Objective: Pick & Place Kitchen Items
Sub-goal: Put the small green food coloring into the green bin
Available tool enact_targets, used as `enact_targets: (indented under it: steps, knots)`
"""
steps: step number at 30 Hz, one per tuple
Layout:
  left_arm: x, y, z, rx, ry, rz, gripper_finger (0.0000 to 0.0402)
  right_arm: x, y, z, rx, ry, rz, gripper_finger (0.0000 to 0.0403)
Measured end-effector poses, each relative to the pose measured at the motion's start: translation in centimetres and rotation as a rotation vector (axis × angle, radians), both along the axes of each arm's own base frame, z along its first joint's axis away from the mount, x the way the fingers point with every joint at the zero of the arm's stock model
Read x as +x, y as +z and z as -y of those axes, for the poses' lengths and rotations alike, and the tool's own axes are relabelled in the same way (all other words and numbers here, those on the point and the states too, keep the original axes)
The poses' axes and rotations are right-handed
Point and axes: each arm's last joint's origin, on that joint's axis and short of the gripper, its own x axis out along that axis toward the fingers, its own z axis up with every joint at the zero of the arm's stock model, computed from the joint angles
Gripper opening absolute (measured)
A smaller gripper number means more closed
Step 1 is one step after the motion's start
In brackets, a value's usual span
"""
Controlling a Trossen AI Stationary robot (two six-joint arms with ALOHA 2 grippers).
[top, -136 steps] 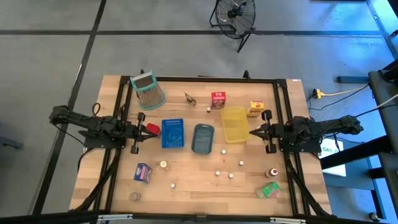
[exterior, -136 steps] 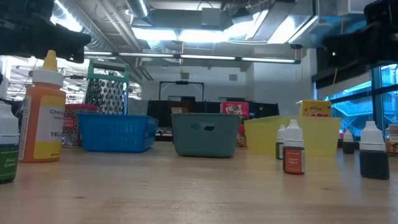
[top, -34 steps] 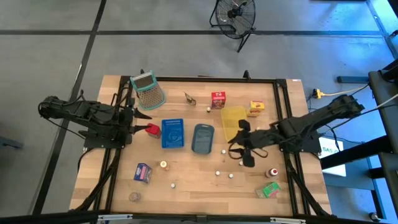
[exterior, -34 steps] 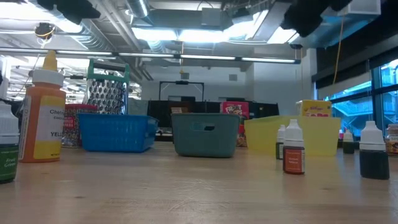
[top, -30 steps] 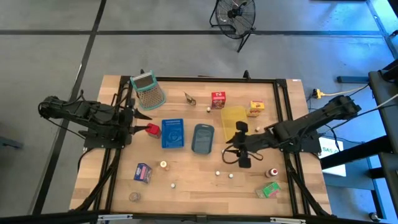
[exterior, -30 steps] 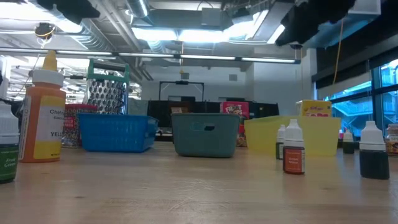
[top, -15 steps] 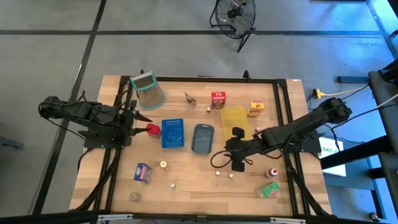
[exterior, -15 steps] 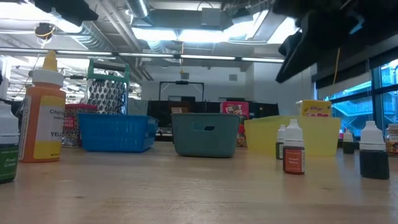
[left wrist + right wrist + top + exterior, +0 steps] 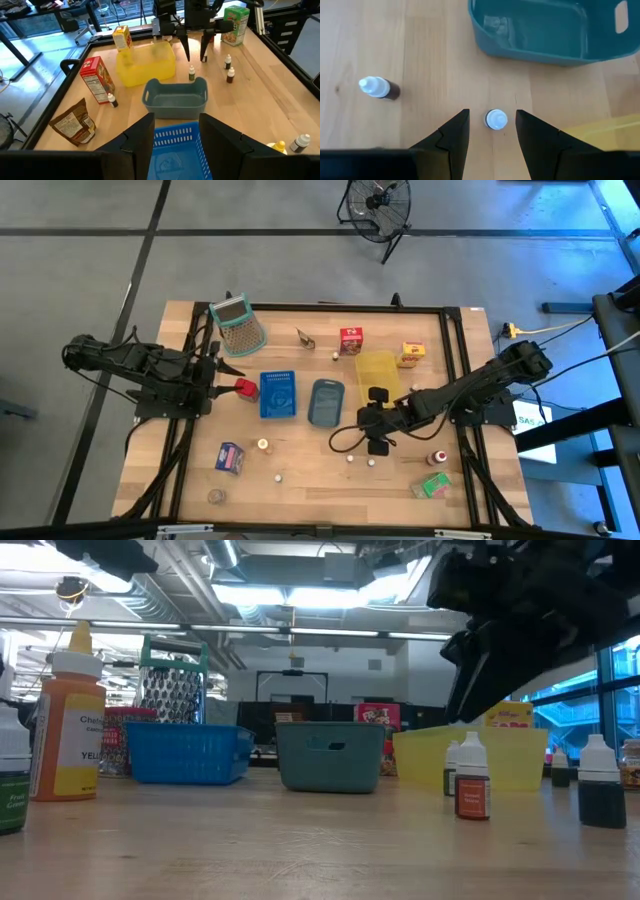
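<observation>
Three trays (image 9: 278, 394), about four cartons (image 9: 350, 340), one grater (image 9: 238, 323).

Illumination is bright and even from overhead ceiling lights (image 9: 300, 590), with soft shadows and blurred near low-view foreground.

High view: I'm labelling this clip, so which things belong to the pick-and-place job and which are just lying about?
Job: red carton, yellow carton, blue-purple carton, green carton, red-capped bottle, white-capped bottle below the open right tool, blue tray, grey-blue tray, yellow tray, grater.
Lying about: fan; left tool waits beside the blue tray.
</observation>
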Motion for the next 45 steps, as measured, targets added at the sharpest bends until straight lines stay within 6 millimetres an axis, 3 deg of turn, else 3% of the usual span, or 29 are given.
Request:
enact_targets:
  steps: [18,45]
  knots:
    - [0.0,-0.1,0.0,0.0,0.0,-0.006,0.0152,0.8,-2.7,0.4,-0.036,-0.026,-0.093,0.0163]
    - [0.0,-0.1,0.0,0.004,-0.001,-0.009,0.0152,1.2,-2.6,0.7,-0.026,-0.028,-0.063,0.0145]
